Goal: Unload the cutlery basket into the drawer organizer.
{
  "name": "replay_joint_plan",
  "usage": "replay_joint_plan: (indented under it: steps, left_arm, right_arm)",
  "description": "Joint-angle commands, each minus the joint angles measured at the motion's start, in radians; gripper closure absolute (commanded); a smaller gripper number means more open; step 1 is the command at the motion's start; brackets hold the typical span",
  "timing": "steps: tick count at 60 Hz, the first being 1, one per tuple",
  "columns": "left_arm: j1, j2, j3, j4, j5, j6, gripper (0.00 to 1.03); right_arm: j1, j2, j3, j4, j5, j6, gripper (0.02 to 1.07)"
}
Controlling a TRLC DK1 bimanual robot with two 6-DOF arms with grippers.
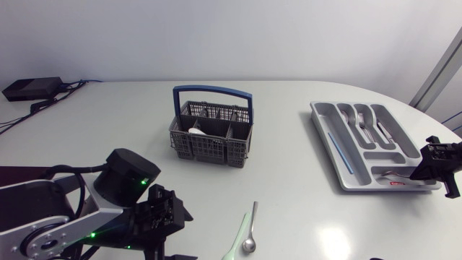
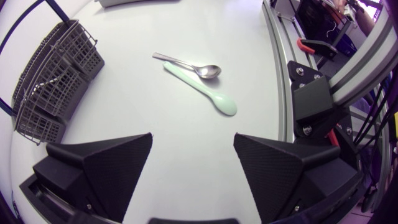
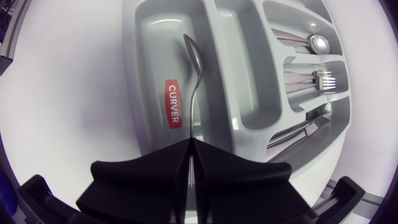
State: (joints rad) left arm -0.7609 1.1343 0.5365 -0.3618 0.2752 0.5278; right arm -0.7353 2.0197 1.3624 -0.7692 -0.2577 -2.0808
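At the left of the table (image 1: 108, 123), the left gripper (image 2: 193, 140) is held low over the bare surface with its fingers spread wide and nothing between them. Behind it, toward the middle, the cutlery basket (image 1: 211, 133) is set upright, its blue handle raised, and a white item is seen in one of its compartments. Ahead of the left gripper, a loose metal spoon (image 2: 189, 65) and a pale green spoon (image 2: 202, 90) are laid flat on the table, touching or nearly so, well apart from the basket. To the right, the drawer organizer (image 1: 317, 115) is placed on the table; a fork (image 3: 323, 79) and other cutlery are sorted in its long compartments, and a thin blue stick (image 1: 338, 150) is lodged in the narrow one. At its near end, the right gripper (image 3: 189, 144) is closed tightly on the handle of a gripped spoon (image 3: 196, 68), whose bowl is held in the crosswise compartment beside the red label (image 3: 173, 103).
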Motion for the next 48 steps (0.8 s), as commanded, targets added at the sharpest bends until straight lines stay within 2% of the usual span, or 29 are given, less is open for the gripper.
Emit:
replay_joint_plan:
  steps: [1, 2, 5, 6, 8, 13, 16, 22, 32, 42, 48]
  left_arm:
    - [-0.017, -0.016, -0.017, -0.025, -0.004, 0.028, 0.11]
    - [-0.018, -0.016, -0.017, -0.026, -0.004, 0.028, 0.11]
    - [-0.02, -0.016, -0.015, -0.028, -0.005, 0.028, 0.11]
    - [-0.018, -0.016, -0.013, -0.028, -0.005, 0.028, 0.11]
    - [-0.02, -0.016, -0.013, -0.026, -0.005, 0.028, 0.11]
    - [-0.021, -0.015, -0.009, -0.028, -0.007, 0.026, 0.11]
    - [-0.021, -0.016, -0.007, -0.031, -0.008, 0.026, 0.11]
    - [-0.028, -0.021, 0.002, -0.043, -0.014, 0.026, 0.11]
    - [-0.035, -0.001, 0.016, -0.045, -0.024, 0.018, 0.11]
    - [-0.038, 0.024, 0.031, -0.062, -0.03, 0.003, 0.11]
    - [-0.035, 0.027, 0.029, -0.062, -0.03, -0.006, 0.11]
  right_arm:
    - [-0.009, -0.019, -0.043, 0.01, -0.003, -0.039, 0.95]
    - [-0.009, -0.022, -0.046, 0.015, -0.006, -0.041, 0.92]
    - [-0.009, -0.036, -0.052, 0.019, -0.009, -0.039, 0.73]
    - [-0.009, -0.044, -0.054, 0.019, -0.011, -0.038, 0.61]
    - [-0.007, -0.053, -0.054, 0.019, -0.014, -0.033, 0.48]
    - [-0.006, -0.102, -0.054, 0.007, -0.045, -0.022, 0.37]
    - [-0.004, -0.121, -0.055, 0.001, -0.06, -0.016, 0.34]
    - [0.007, -0.228, -0.075, -0.088, -0.124, -0.018, 0.34]
    - [0.091, -0.4, -0.23, -0.136, -0.167, -0.019, 0.34]
    - [0.32, -0.613, -0.425, -0.193, -0.178, 0.005, 0.34]
    - [0.524, -0.702, -0.5, -0.194, -0.178, 0.1, 0.34]
